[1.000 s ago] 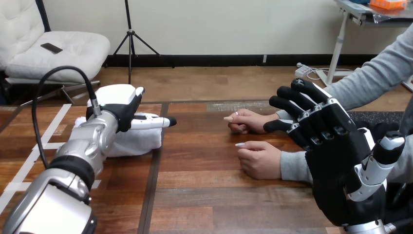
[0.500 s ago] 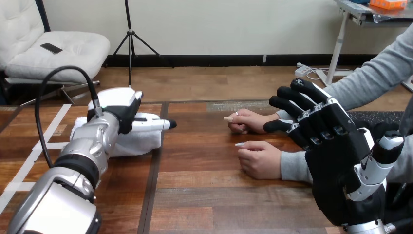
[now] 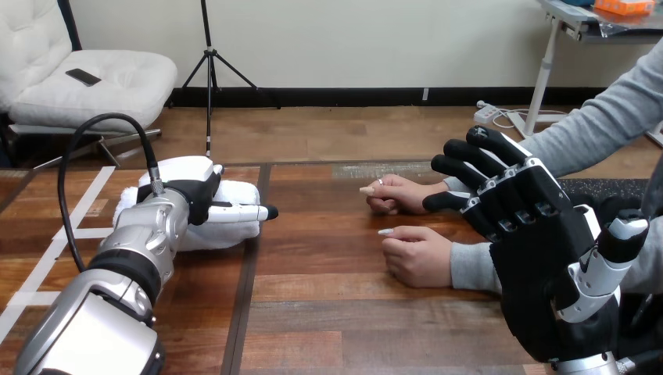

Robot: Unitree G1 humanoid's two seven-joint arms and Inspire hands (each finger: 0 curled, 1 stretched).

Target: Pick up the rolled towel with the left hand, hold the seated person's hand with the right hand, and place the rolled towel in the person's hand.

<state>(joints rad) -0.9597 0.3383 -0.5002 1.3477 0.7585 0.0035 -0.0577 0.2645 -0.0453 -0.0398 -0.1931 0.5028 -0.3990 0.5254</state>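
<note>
The rolled white towel (image 3: 231, 231) lies on the wooden table (image 3: 328, 312) at the left. My left hand (image 3: 194, 187) is down on top of it, thumb stretched straight across the towel's front toward the right, not closed round it. My right hand (image 3: 532, 234) is raised at the right with its fingers straight and spread, open and holding nothing. Two hands of the person rest on the table in the middle right: the farther hand (image 3: 399, 193) and the nearer hand (image 3: 418, 254), both loosely closed. My right fingertips (image 3: 449, 166) are just right of the farther hand, apart from it.
Grey-sleeved forearms of the person (image 3: 594, 129) come in from the right side. White tape strips (image 3: 70, 226) mark the table at the far left. A dark seam (image 3: 249, 281) runs down the tabletop beside the towel.
My left hand has sunk lower onto the towel and its thumb now lies across the towel's front. The right hand and the person's hands have stayed put.
</note>
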